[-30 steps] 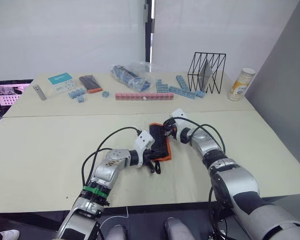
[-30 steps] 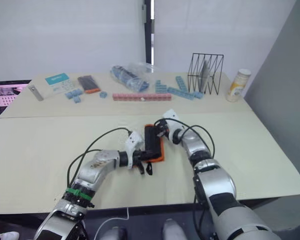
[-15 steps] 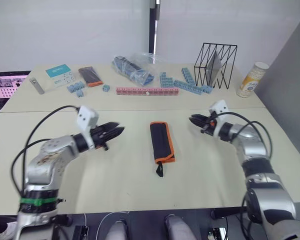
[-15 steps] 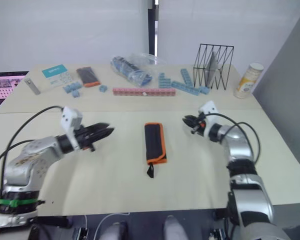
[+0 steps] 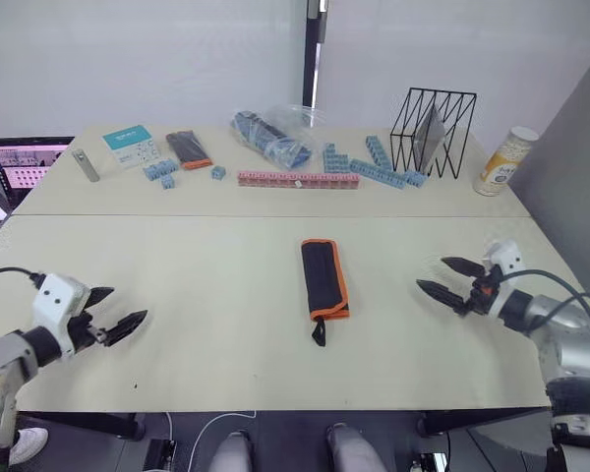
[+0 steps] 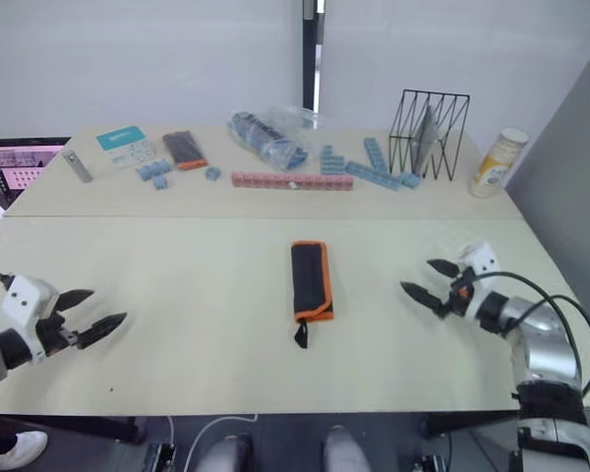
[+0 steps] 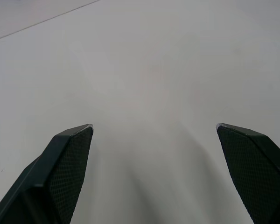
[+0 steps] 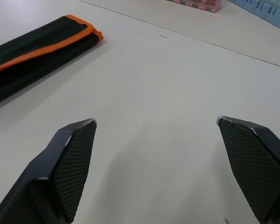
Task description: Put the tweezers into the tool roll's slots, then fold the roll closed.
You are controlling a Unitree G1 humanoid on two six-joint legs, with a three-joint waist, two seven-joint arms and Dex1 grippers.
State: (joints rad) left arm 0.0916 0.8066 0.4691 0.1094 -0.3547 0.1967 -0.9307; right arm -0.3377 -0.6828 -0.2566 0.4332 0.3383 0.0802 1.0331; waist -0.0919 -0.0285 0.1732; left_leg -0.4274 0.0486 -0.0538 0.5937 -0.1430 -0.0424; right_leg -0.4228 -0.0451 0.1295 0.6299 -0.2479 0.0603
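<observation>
Folded tool roll (image 5: 324, 279) mid-desk (image 5: 206, 295), well apart from left tool (image 5: 111, 312) and right tool (image 5: 450, 278) (both spread wide, holding nothing)

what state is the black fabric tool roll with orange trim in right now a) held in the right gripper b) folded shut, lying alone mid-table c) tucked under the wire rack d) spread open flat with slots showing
b: the black fabric tool roll with orange trim lies folded shut on the beige table, with the left gripper and the right gripper both open and well away from it.
</observation>
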